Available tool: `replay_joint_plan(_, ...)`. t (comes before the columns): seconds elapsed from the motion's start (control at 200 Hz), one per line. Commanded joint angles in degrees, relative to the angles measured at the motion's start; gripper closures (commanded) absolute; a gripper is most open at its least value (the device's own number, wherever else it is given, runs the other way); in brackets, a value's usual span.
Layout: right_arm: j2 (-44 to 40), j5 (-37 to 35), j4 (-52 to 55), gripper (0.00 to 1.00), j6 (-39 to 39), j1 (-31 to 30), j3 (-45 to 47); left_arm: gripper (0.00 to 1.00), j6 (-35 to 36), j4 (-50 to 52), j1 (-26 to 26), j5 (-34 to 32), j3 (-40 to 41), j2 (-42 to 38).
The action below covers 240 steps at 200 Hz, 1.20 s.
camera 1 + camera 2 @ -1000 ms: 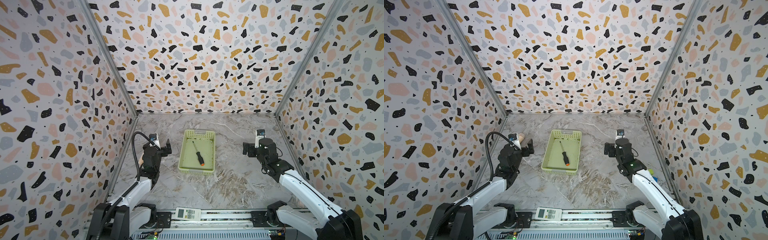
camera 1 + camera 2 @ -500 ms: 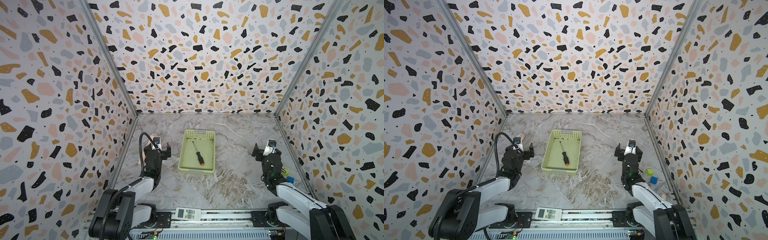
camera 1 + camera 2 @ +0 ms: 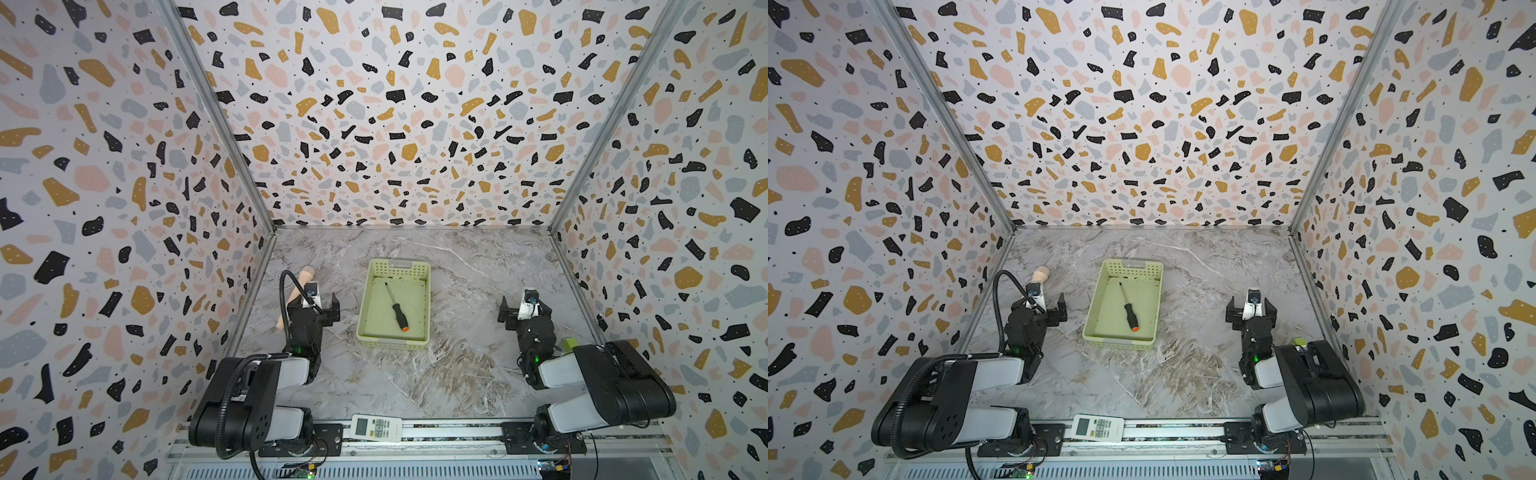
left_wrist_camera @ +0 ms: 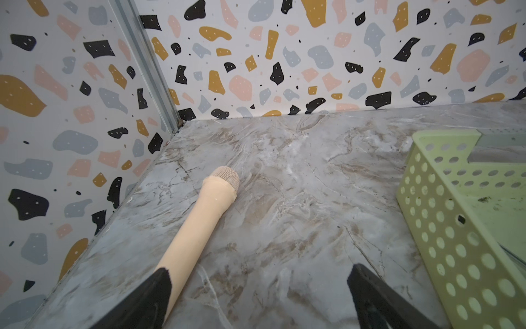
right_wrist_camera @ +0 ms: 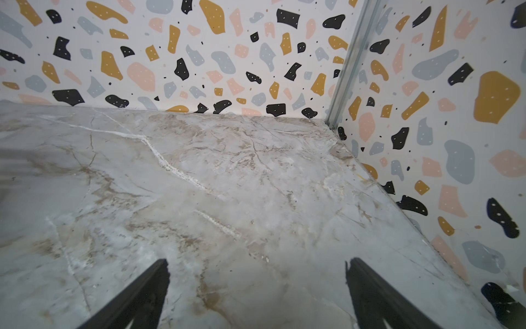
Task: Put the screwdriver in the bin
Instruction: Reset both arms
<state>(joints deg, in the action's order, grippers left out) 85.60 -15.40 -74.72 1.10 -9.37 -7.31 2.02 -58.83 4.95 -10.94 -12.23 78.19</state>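
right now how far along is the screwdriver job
Done: the screwdriver lies flat inside the bin, touching neither gripper. In hand: nothing; the left gripper and right gripper are both open and empty, on either side of the bin. Left: nothing visible.

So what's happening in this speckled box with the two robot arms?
Nothing is being held right now. The screwdriver lies flat inside the pale green bin in the middle of the marble table, so that job looks done. The left hand and the right hand are both open and empty, folded back on either side of the bin. A tan stick lies on the table just by the left hand.
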Motion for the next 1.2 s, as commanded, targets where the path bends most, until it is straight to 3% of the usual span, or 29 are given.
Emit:
replay_joint_plan(0.0,-0.62,4.04,-4.63,0.01,1.66,0.43,-0.82,0.0,-0.92,-5.58,-0.6,0.92,0.7,0.21)
replay_joint_plan(0.175,-0.17,6.63,-2.27,0.01,1.15,1.7,-2.29,0.0,-2.06,-16.61,-0.91,0.32,4.75,3.4)
replay_joint_plan(0.245,-0.11,9.86,2.48,0.01,0.01,3.52,-4.23,0.01,-1.67,-10.46,-0.91,0.02,3.23,1.52)
replay_joint_plan(0.3,0.16,12.38,3.52,0.01,-0.73,5.16,-4.95,0.01,-2.33,-12.46,-0.91,-1.35,3.67,2.36)
replay_joint_plan(0.591,-0.09,12.95,3.22,0.01,-0.86,5.27,-4.69,0.0,-2.55,-10.97,-0.91,-1.89,3.0,2.26)
replay_joint_plan(0.741,-0.09,20.92,4.13,0.01,0.47,6.97,-5.07,0.01,-2.62,-10.88,-0.91,-2.03,2.91,2.32)
replay_joint_plan(1.197,-0.17,22.17,3.73,0.01,0.92,7.17,-4.83,0.0,-3.12,-10.52,-0.65,-4.47,2.74,2.33)
